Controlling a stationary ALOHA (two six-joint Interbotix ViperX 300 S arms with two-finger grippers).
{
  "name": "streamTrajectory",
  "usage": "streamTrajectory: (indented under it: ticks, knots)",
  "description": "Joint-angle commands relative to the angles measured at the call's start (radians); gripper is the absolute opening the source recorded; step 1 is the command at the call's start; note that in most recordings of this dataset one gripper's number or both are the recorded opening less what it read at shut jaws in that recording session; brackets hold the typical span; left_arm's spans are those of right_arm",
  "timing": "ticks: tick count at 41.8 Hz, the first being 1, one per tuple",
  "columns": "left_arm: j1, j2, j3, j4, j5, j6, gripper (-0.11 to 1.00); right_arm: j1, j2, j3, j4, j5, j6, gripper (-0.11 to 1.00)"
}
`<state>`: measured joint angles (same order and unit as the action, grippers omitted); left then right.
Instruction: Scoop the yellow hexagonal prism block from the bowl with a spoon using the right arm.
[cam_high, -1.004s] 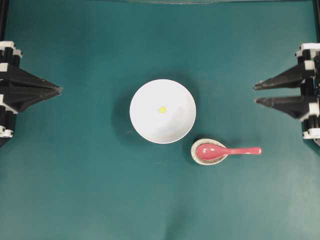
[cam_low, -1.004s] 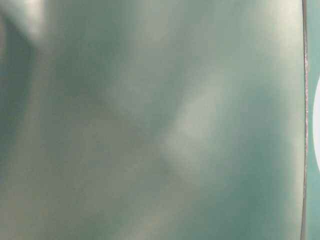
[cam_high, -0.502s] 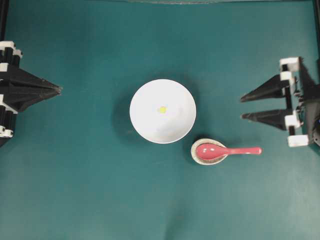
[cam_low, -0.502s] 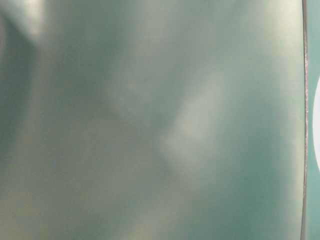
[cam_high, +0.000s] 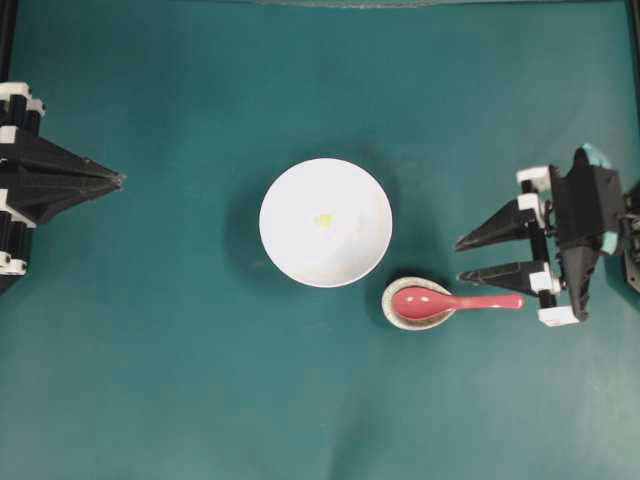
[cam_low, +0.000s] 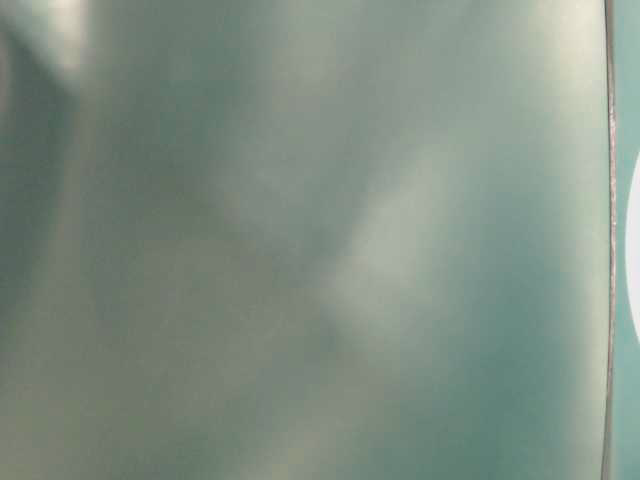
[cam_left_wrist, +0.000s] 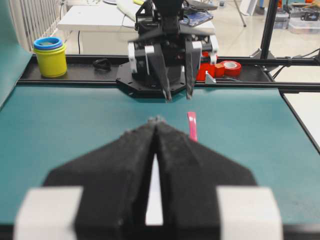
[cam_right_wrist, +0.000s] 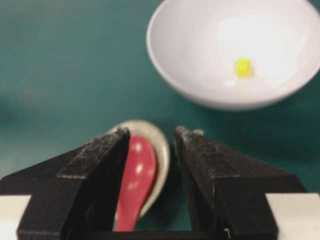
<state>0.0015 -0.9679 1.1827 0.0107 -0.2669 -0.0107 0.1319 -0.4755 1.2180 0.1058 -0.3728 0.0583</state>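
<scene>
1. Right gripper (cam_high: 458, 258) is out over the table on the right of the overhead view, fingers apart and holding nothing.
2. Its lower finger (cam_high: 500, 273) sits just above the spoon (cam_high: 452, 301) handle in that view; whether they touch, I cannot tell.
3. From the right wrist camera, the two black fingers (cam_right_wrist: 100, 165) frame the spoon's red scoop, with open gap only on its right side.
4. The spoon lies flat, scoop resting in the small speckled rest (cam_high: 402, 316), handle pointing out toward the right gripper.
5. The rest sits just beside the bowl (cam_high: 290, 250), at its lower right edge in the overhead view.
6. The block (cam_high: 323, 220) is inside the bowl, near its middle, tiny and bright yellow against the white.
7. The right wrist view shows the same: the block (cam_right_wrist: 243, 67) on the bowl's floor, well apart from the spoon (cam_right_wrist: 136, 181).
8. Left gripper (cam_high: 118, 180) is at the far left edge of the table, fingers pressed together to a point, empty, well apart from the bowl.
9. The left wrist view confirms it: the fingers meet at the tip, and the right gripper (cam_left_wrist: 177, 97) faces it across the teal table (cam_left_wrist: 60, 125).
10. The table-level view is a blurred grey-green wash with only a white sliver at its right edge; nothing readable there.
</scene>
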Motion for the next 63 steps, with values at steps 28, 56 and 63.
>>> streamTrajectory:
  ticks: [28, 56, 63]
  knots:
    - [0.0, 0.011, -0.023, 0.002, -0.003, 0.0, 0.0, 0.21, 0.336, 0.074, 0.207, -0.428, 0.011, 0.49]
    - [0.002, 0.011, -0.021, 0.003, -0.002, 0.005, 0.0, 0.279, 0.449, 0.107, 0.282, -0.522, 0.011, 0.49]
    - [0.0, 0.011, -0.021, 0.003, -0.002, 0.008, 0.0, 0.279, 0.449, 0.107, 0.282, -0.517, 0.011, 0.49]
